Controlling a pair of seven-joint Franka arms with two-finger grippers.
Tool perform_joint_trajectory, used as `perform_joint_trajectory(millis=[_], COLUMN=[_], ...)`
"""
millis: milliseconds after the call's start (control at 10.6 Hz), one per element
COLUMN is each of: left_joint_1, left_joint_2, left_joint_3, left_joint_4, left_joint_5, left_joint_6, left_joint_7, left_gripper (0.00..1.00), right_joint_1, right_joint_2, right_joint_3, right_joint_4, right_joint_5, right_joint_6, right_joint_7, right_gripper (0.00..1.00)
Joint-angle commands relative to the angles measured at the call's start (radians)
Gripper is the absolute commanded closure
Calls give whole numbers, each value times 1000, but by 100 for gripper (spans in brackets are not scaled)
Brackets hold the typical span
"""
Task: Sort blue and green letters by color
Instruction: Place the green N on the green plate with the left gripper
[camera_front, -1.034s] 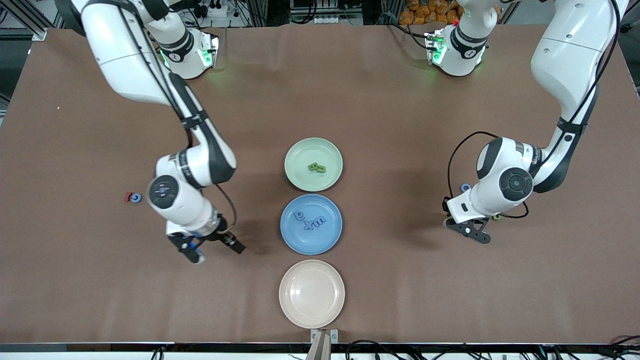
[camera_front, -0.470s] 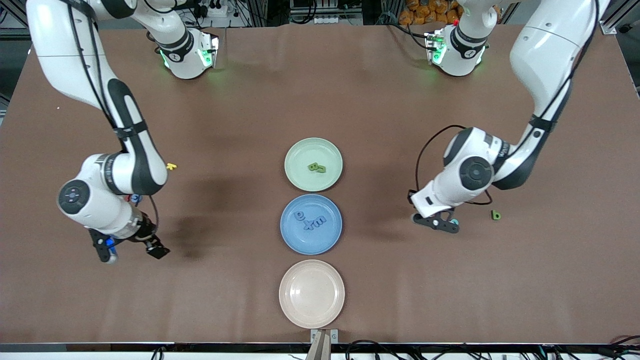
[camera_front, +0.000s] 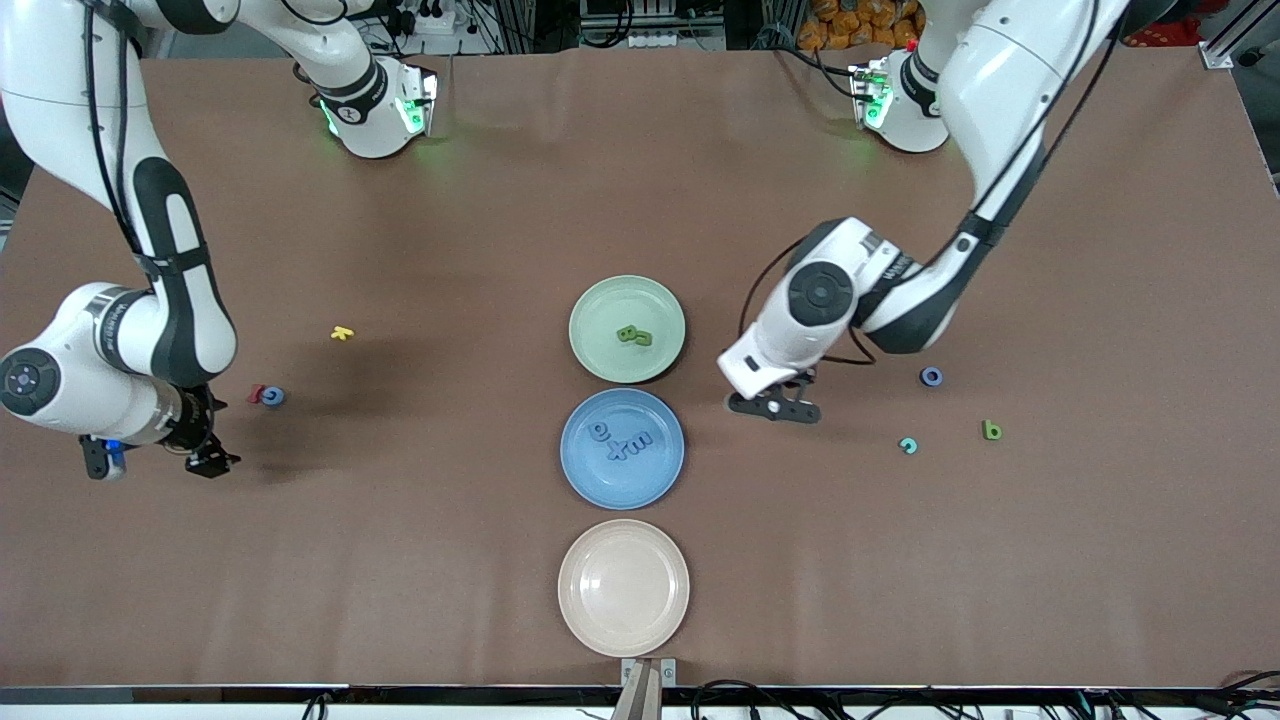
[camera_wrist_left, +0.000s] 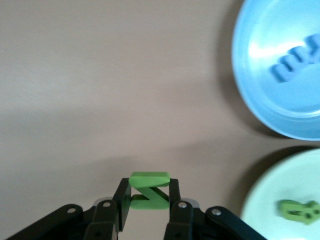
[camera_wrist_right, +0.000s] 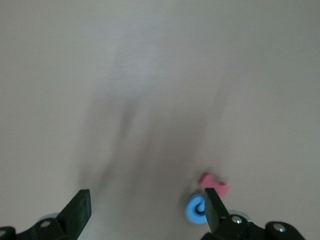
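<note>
Front view says the sorting's maybe half done: the green plate (camera_front: 627, 328) has two green letters (camera_front: 633, 335) lying in it, and the blue plate (camera_front: 622, 448) has a few blue letters (camera_front: 620, 441), an "e" and what looks like "x" and "m". Still loose on the table: a blue ring-shaped letter (camera_front: 931, 376), a green "b" (camera_front: 991, 430) and a small teal letter (camera_front: 908, 445) toward the left arm's end, plus a blue letter (camera_front: 272, 396) touching a red one (camera_front: 256, 394) at the right arm's end. The yellow letter (camera_front: 342, 333) and the beige plate (camera_front: 623, 587) aren't part of this, I'd guess.

Left gripper (camera_front: 772, 407) hangs over bare table just beside the two plates, clamped on a green Z (camera_wrist_left: 148, 190). In the left wrist view the Z stands on edge between the fingers, its bars running across from finger to finger. Seems headed for the green plate.

Right gripper (camera_wrist_right: 145, 210) is wide open and empty, over the table near the blue/red pair.
</note>
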Motion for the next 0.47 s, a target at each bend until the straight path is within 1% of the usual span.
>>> perform_joint_trajectory(millis=[0,188,282,376], left_joint_1=[-96,-159,-215,-271], left_joint_2=[29,41,56,58], left_joint_3=[19,20,51,100], left_joint_4=[48,58,86,90], left_joint_5=[-4,-2,1,-1], left_joint_6=[-26,-26,-26,-26], left_joint_7=[-126,-212,-267,-293], left_gripper=[100,100,100,100], right_joint_1=[-5,0,0,1], right_joint_2=[-78,-80,-86,-95], right_joint_3=[3,3,3,3], right_joint_4=[-117,-143,-181,-228], right_joint_5=[21,22,22,22], right_joint_6=[20,44,93,154], right_joint_7=[149,212,212,214], right_gripper=[0,0,0,0])
